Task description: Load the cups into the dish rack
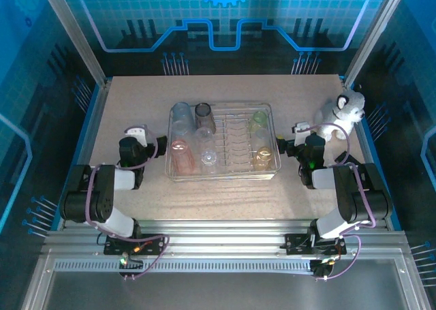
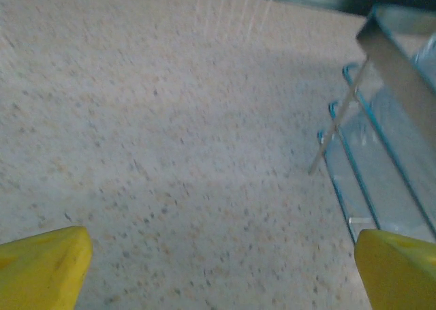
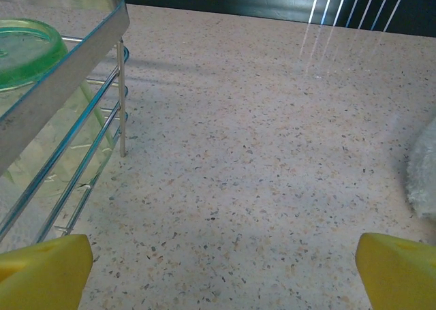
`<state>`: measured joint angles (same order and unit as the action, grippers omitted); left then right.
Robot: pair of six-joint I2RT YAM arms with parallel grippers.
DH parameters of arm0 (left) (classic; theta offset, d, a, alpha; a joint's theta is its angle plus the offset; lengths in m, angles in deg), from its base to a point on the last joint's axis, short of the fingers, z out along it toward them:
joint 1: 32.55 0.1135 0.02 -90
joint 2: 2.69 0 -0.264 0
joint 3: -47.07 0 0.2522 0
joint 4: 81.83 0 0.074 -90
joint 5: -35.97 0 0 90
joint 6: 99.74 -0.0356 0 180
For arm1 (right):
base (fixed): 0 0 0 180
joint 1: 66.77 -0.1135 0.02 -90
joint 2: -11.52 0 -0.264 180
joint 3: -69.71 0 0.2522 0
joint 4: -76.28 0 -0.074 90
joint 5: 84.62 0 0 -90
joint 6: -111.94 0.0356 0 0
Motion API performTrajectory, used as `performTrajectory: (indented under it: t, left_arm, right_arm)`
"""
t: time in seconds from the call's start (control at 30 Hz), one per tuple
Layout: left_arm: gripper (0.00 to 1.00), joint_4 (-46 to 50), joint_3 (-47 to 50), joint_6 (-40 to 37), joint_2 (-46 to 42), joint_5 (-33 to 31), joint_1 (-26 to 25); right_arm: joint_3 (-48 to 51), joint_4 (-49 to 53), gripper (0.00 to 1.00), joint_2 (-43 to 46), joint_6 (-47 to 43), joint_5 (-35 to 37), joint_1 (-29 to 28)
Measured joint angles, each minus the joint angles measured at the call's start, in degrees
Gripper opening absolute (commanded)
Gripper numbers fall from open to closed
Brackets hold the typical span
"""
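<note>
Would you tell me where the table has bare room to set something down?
Bare: the table strip between the dish rack and the near edge, and the band behind the rack. Crowded: the rack's left end, full of cups, and the far-right corner with the plush dog.

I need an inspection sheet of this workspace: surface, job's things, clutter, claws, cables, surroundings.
surface: pale speckled table, no spill seen.
job's things: dish rack mid-table; the cups seen are all inside it.
clutter: plush toy at the far right.
claws: left claw open beside the rack's left side; right claw open beside its right side; both empty.
cables: purple cables, looped, none on the rack.
surroundings: blue-lit panels, metal frame.
</note>
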<state>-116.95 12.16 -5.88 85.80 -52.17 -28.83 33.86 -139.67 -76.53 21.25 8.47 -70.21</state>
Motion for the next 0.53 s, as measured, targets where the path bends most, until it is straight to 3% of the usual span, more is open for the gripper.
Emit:
performTrajectory:
  t: [0.53]
  left_arm:
    - [1.0, -1.6, 0.0, -3.9, 0.1, -9.7, -4.7]
  right_arm:
    - [0.4, -0.1, 1.0, 0.0, -0.1, 2.9, -0.7]
